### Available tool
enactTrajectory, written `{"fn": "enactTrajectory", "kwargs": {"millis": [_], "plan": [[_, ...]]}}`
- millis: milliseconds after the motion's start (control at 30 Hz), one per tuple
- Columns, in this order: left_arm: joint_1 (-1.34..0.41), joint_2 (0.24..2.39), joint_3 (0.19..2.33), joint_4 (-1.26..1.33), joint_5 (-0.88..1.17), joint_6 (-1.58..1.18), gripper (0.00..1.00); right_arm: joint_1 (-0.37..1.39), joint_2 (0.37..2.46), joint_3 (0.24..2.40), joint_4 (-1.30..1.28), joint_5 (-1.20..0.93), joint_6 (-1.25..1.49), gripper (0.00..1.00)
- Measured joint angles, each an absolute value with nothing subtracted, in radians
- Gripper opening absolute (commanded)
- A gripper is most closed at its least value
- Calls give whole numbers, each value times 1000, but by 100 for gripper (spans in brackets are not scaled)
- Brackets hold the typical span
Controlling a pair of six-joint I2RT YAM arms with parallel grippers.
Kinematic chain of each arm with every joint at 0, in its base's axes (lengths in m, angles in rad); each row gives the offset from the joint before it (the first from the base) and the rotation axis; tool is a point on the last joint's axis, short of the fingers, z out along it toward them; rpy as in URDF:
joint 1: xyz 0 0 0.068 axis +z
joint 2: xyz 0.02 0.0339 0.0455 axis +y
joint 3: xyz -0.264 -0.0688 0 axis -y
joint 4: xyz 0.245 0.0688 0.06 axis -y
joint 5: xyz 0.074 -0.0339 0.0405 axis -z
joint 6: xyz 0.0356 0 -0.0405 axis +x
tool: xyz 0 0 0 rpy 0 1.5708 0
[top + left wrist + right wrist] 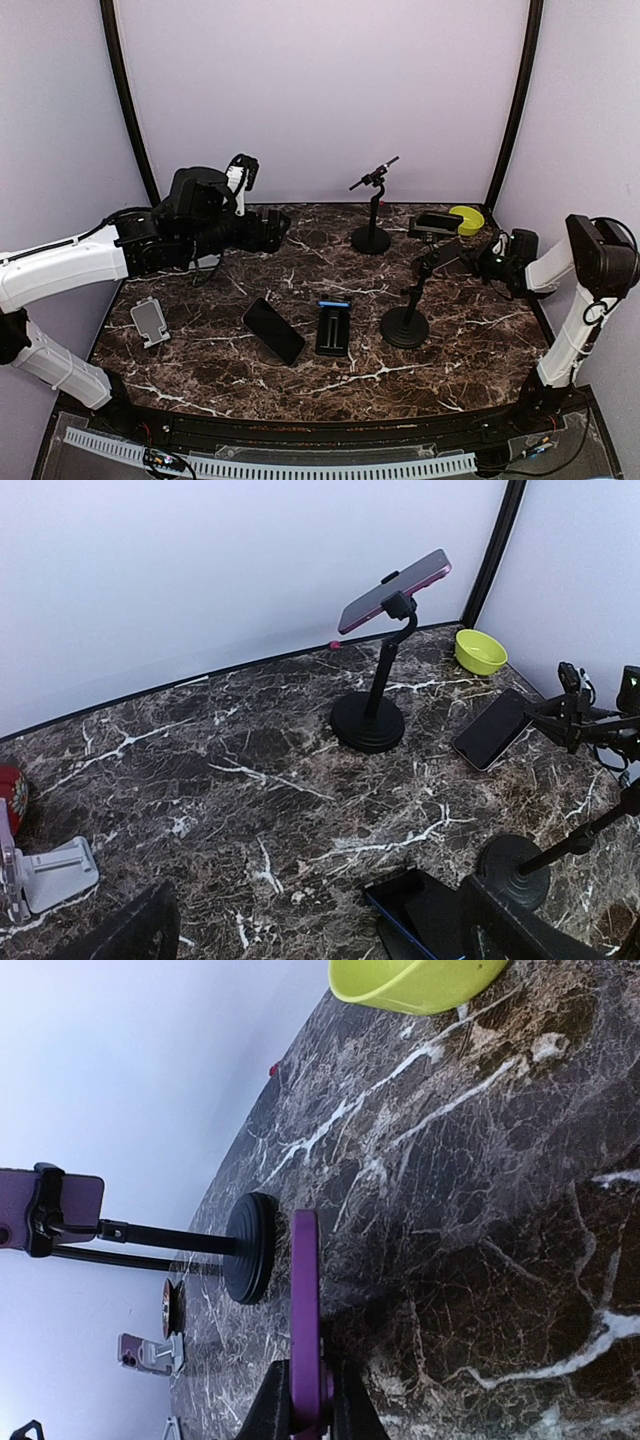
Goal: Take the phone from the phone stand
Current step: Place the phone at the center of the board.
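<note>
My right gripper point(487, 262) is shut on the edge of a purple phone point(305, 1280), which shows edge-on between its fingers point(275, 1400). The phone point(492, 730) is held flat a little above the table by the back right. The near black stand point(405, 325) has a black phone in its clamp point(437, 223). The far black stand point(368, 720) holds another purple phone point(395, 590) tilted in its clamp. My left gripper point(270, 230) is open and empty, hovering at the back left; its fingers point(130, 930) spread wide.
A yellow bowl point(466, 218) sits at the back right corner. A black phone point(273, 330) and a blue-edged phone point(333, 328) lie at the front middle. A grey folding stand point(150, 320) is at the front left. White walls enclose the table.
</note>
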State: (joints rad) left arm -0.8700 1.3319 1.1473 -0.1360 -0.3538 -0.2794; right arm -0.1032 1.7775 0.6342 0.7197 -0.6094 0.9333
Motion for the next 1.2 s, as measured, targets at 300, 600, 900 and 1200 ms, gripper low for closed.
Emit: {"fn": "enactTrajectory", "kwargs": {"millis": [300, 600, 900, 1200], "plan": [[-772, 1286, 1089, -224, -382, -413, 99, -83, 1831, 659, 736, -551, 942, 24], [-637, 1161, 982, -248, -347, -520, 99, -81, 1842, 690, 611, -514, 899, 58], [-537, 1150, 976, -410, -392, -628, 99, -71, 1813, 744, 466, -470, 835, 90], [-440, 1037, 906, -544, -402, -750, 99, -65, 1776, 756, 383, -429, 807, 99]]}}
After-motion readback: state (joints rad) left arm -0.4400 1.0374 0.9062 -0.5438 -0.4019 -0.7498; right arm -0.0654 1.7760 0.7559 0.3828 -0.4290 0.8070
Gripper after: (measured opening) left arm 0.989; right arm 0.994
